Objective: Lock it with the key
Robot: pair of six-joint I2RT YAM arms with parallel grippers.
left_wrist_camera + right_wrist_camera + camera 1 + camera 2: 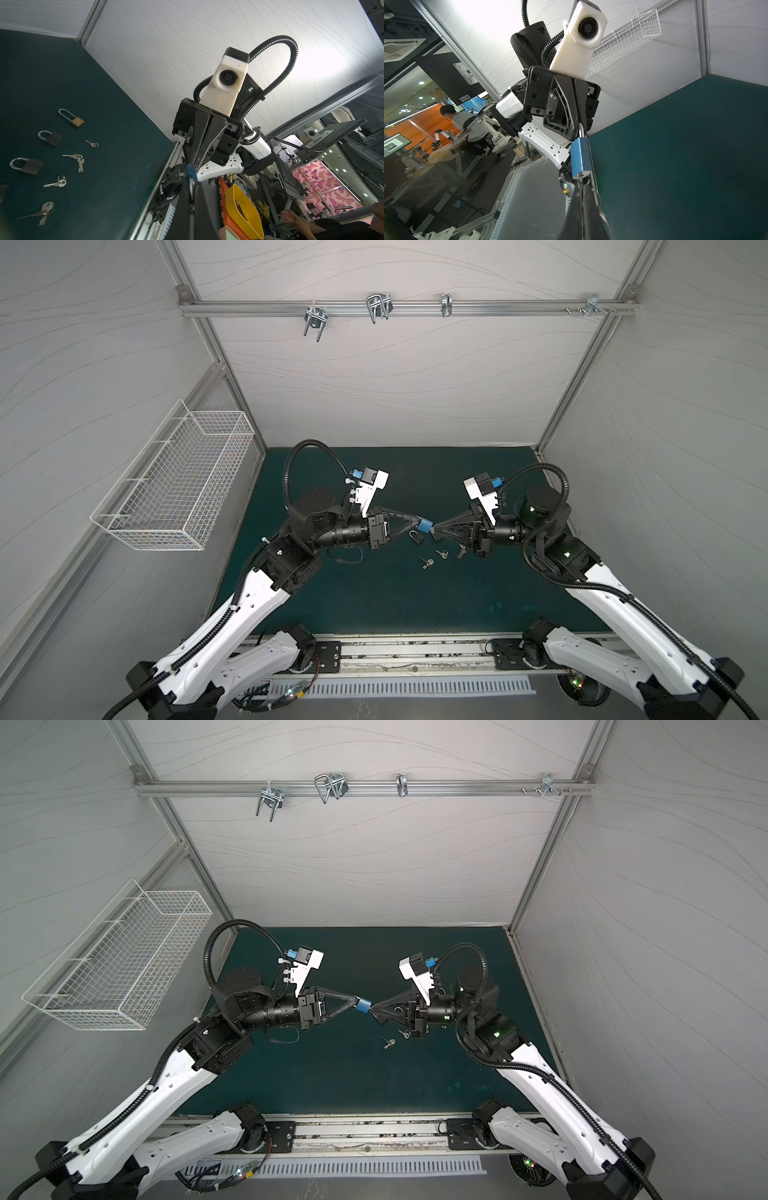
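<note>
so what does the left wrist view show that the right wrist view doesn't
Only left wrist: spare padlocks and loose keys lying on the green mat. Only right wrist: the wire basket, and the key entering the base of the blue padlock. Both: the green mat, and the blue padlock between the left gripper and right gripper, both shut.

Grey panelled walls (395, 377); dark green mat (374, 605); white wire basket (178, 489)
</note>
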